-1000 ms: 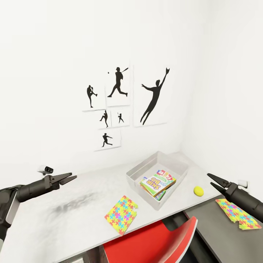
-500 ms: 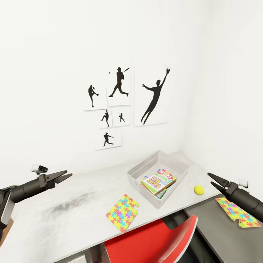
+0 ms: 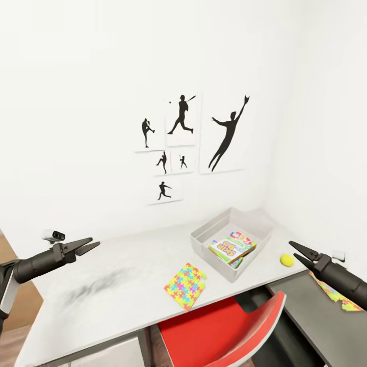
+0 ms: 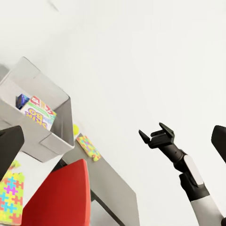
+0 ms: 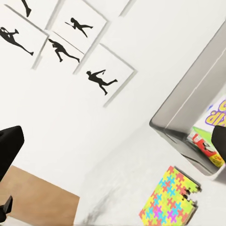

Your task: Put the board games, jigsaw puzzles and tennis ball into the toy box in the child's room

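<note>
Hovering apart over the worktop [image 3: 117, 285], the left gripper [image 3: 87, 245] and right gripper [image 3: 296, 253] are seen with jaws parted and empty. The tennis ball [image 3: 287, 260] lies on the table, well away from the right jaws. One jigsaw puzzle [image 3: 186, 285] lies between the grippers, beside the toy box [image 3: 203, 239] holding board games [image 3: 232, 245].
</note>
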You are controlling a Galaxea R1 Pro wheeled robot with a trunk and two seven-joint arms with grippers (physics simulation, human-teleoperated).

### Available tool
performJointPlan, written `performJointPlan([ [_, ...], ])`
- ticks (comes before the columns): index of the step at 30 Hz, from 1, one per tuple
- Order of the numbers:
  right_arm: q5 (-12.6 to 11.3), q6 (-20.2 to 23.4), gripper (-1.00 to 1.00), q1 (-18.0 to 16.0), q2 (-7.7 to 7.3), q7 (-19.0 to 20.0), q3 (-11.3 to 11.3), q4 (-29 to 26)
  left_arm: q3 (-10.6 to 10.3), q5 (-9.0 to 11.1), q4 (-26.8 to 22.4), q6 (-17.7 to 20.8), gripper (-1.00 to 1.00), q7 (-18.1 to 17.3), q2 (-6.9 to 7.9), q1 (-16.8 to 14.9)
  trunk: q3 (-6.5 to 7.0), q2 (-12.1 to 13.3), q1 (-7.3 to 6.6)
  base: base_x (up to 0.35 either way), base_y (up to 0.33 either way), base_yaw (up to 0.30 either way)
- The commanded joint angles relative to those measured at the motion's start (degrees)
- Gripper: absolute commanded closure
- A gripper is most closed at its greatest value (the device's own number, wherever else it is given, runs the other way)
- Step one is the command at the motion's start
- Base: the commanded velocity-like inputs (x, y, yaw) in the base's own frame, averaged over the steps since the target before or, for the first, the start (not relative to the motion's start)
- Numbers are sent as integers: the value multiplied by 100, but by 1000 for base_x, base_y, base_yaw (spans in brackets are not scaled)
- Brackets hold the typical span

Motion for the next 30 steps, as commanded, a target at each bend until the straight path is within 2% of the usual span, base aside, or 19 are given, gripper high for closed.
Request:
performJointPlan([
  [1,12,30,-100,-5,-1,15,-6,-2,0,-5,1,60,-100,-25,0,-7,-14,-13,4,-8,7,272],
  [11,13,28,-100,-5,3,-6,8,-2,1,-6,1,59,-100,-25,-3,-7,-15,-13,4,-2,2,244],
  [17,80,-134,-100,-5,2,-5,9,21,0,-4,1,59,-100,-25,0,-7,-15,-13,4,-39,63,31],
  [20,275,-285,-100,-5,4,19,14,27,1,-4,1,59,-100,-25,2,-7,-15,-13,4,-50,121,4],
  [23,352,-322,-100,-5,5,28,17,30,1,-4,6,53,-100,-25,3,-7,-15,-13,4,-16,42,1],
  [30,388,-345,-100,-5,6,36,18,25,8,-3,10,58,-100,-25,3,-7,-15,-13,4,-98,136,0],
])
